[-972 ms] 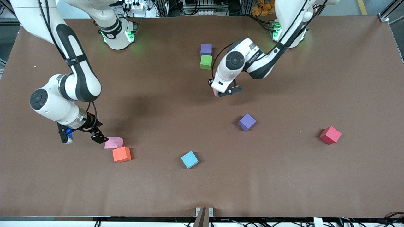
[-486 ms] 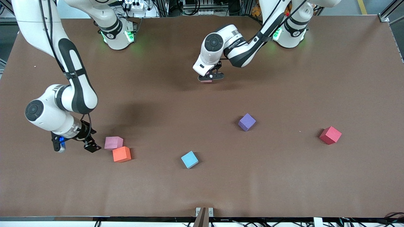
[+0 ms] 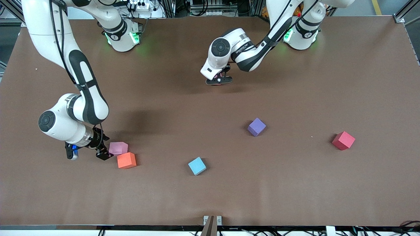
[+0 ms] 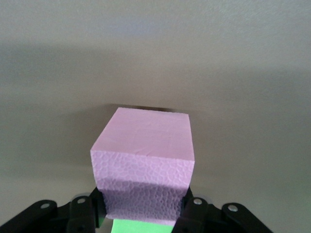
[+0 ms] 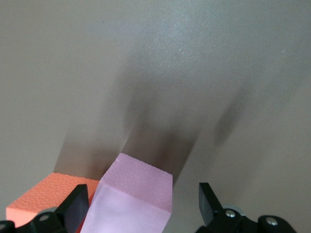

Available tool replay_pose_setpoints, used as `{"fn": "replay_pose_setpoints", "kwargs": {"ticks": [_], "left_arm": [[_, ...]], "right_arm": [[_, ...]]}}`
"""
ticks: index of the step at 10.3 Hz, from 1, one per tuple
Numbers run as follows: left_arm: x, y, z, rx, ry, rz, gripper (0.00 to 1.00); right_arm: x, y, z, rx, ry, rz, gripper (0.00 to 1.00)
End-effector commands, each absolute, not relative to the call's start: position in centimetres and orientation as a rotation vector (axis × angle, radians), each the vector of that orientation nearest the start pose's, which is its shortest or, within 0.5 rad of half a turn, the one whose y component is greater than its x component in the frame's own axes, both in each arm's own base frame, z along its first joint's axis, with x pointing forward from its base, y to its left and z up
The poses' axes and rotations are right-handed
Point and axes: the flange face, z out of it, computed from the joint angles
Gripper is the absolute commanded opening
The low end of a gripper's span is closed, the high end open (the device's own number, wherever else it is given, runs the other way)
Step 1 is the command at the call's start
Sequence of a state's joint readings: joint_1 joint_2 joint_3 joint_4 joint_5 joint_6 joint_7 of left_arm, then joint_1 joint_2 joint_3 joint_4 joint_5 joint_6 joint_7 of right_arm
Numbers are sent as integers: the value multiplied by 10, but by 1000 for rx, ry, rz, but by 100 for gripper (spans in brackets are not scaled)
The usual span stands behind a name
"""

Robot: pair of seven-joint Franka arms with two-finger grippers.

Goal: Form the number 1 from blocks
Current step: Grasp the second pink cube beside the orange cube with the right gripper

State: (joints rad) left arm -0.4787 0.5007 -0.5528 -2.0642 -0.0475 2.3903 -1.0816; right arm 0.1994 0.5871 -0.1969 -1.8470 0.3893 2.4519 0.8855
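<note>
My left gripper (image 3: 218,80) is shut on a light pink block (image 4: 146,141), low over the table near the arms' bases. A strip of the green block (image 4: 141,227) shows right beside the held block; in the front view the left arm hides the green block. One purple block (image 3: 256,127) lies alone mid-table. The other light pink block (image 3: 118,148) sits toward the right arm's end, touching an orange cube. My right gripper (image 3: 88,154) hangs open just beside it. In the right wrist view this pink block (image 5: 133,204) shows between the spread fingers (image 5: 208,199).
An orange cube (image 3: 126,160) lies against the pink block, nearer the front camera. A light-blue cube (image 3: 197,166) lies near the table's middle front. A red cube (image 3: 343,140) sits toward the left arm's end.
My left gripper has carried its pink block from mid-table toward the arms' bases, over where the green block stood. My right gripper drew back slightly, then returned beside the other pink block.
</note>
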Motion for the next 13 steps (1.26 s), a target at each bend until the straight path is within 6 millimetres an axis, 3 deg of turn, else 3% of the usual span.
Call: {"fn": "replay_pose_setpoints", "kwargs": {"ticks": [1, 10, 11, 12, 13], "left_arm": [[300, -506, 208, -3141, -222, 499, 0], [287, -517, 196, -3120, -234, 533, 0], [286, -517, 195, -3118, -233, 533, 0], [285, -516, 195, -3117, -228, 534, 8], [285, -516, 193, -3115, -229, 538, 99]], "right_arm": [[652, 12, 203, -2504, 1637, 41, 100], [650, 31, 194, -2528, 1611, 40, 100], [649, 35, 193, -2532, 1604, 35, 96], [649, 38, 192, -2535, 1599, 37, 89], [649, 39, 193, -2536, 1596, 35, 83]]}}
